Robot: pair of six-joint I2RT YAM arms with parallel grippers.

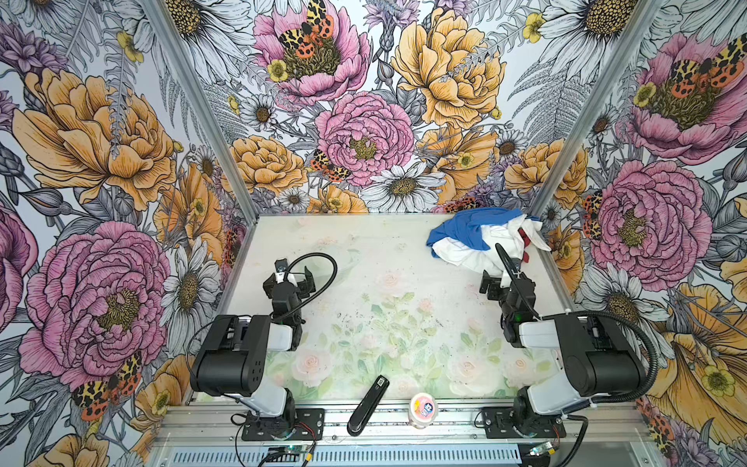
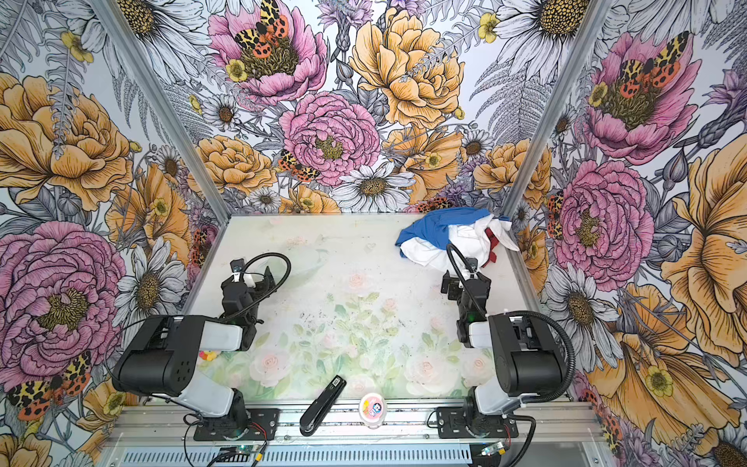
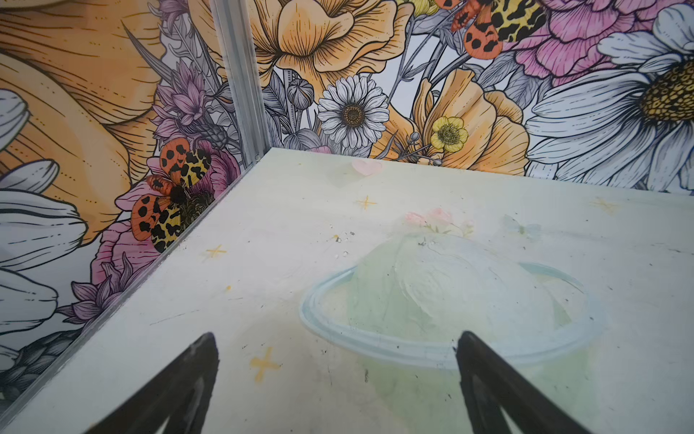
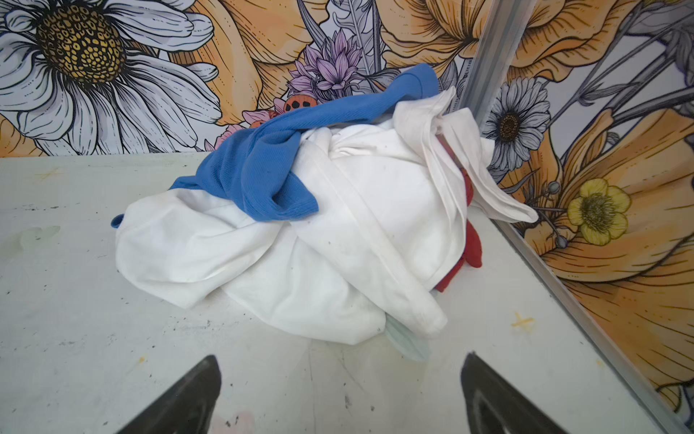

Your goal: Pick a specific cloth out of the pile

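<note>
The cloth (image 4: 474, 240), a thin dark red strip, peeks from under white folds on the wall side of the pile (image 4: 338, 244), in the far right corner of the table (image 4: 75, 319) (bare tabletop spreads to its left). The right gripper (image 4: 341, 359), just short of the pile, and the left gripper (image 3: 337, 335) both gape wide, empty.

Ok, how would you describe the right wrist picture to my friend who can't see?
A pile of mostly white cloth sits in a corner of the table by flowery walls, with a royal blue cloth draped on top and a little dark red cloth peeking out at its side. The right gripper is open and empty, just short of the pile.
</note>
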